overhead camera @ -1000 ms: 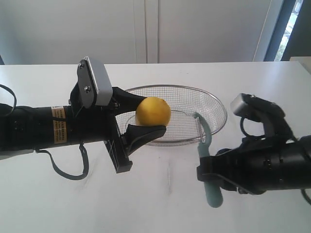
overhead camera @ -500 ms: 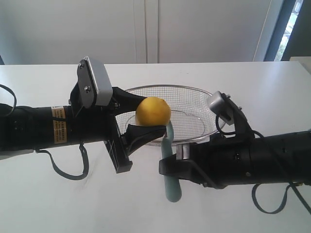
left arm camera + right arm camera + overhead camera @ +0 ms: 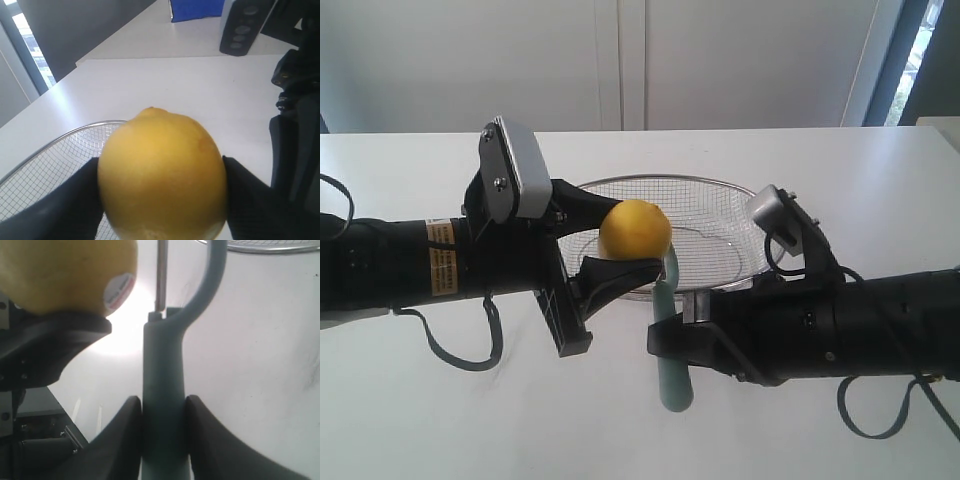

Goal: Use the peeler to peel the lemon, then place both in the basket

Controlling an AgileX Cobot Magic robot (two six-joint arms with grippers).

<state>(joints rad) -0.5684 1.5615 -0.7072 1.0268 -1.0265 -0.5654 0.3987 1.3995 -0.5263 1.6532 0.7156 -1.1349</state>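
the left end effector (image 3: 625,238) is clamped on the lemon (image 3: 635,229), one finger above and one below, holding it in the air over the basket (image 3: 760,205) at its near rim. the right end effector (image 3: 670,340) pinches the peeler (image 3: 665,300) by its teal handle, upright, just outside that rim. its head seems to touch the lemon, though contact is hard to tell.

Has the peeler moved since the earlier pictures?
Yes. The peeler moved left. A second ago it stood in front of the right rim of the basket; now it is in front of the basket's middle, close beside the lemon.
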